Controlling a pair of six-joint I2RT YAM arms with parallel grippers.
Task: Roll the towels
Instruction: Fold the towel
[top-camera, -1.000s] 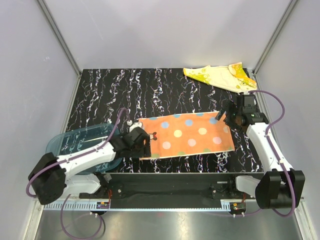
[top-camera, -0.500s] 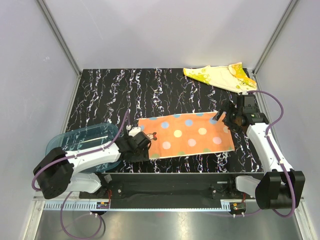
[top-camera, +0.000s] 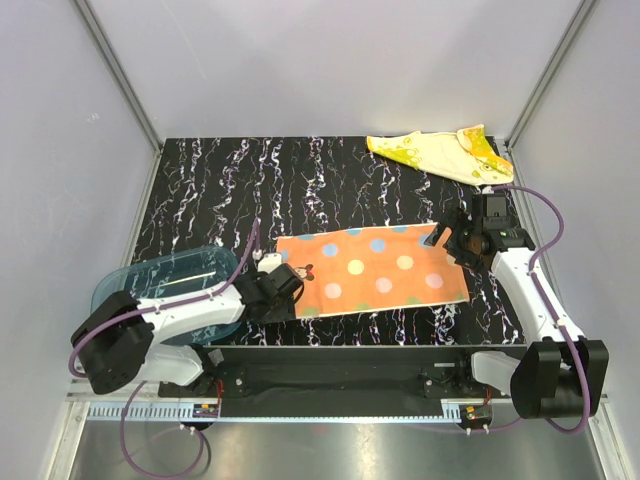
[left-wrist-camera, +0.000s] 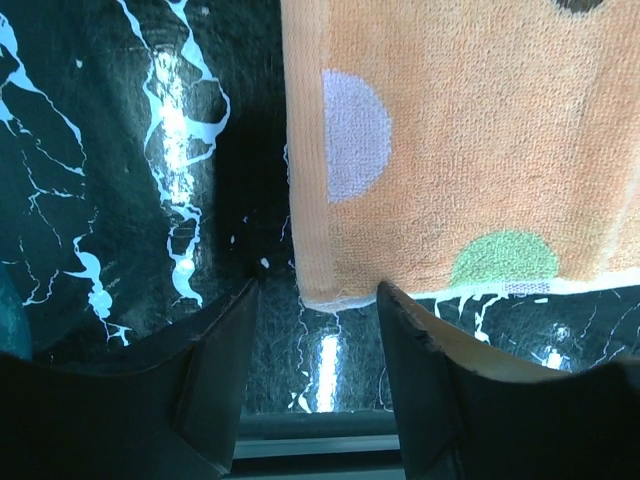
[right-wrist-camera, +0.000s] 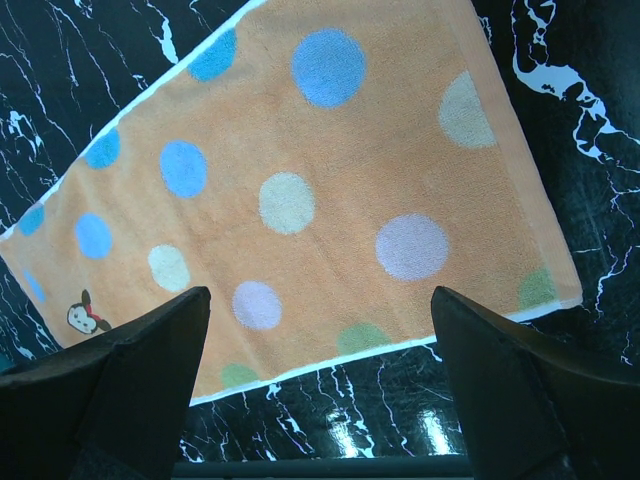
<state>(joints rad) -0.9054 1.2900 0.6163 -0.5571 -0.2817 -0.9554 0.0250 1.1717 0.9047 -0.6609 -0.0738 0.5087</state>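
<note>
The orange towel (top-camera: 375, 270) with pale dots lies flat near the table's front edge. Its near-left corner (left-wrist-camera: 335, 295) sits just at the tips of my left gripper (left-wrist-camera: 318, 290), whose jaws stand apart on either side of it, low over the table. In the top view the left gripper (top-camera: 285, 290) is at the towel's left end. My right gripper (top-camera: 445, 238) hovers wide open over the towel's right end; below it I see the orange towel (right-wrist-camera: 300, 200) and its white edge. The yellow towel (top-camera: 440, 152) lies crumpled at the far right corner.
A translucent teal tray (top-camera: 165, 275) rests at the front left, under the left arm. The black marbled table (top-camera: 250, 190) is bounded by grey walls on three sides. A small cartoon figure (right-wrist-camera: 82, 315) is printed near the towel's left end.
The left gripper has slid down to the towel's near-left corner and its jaws have narrowed. The right gripper has barely shifted and stays wide open.
</note>
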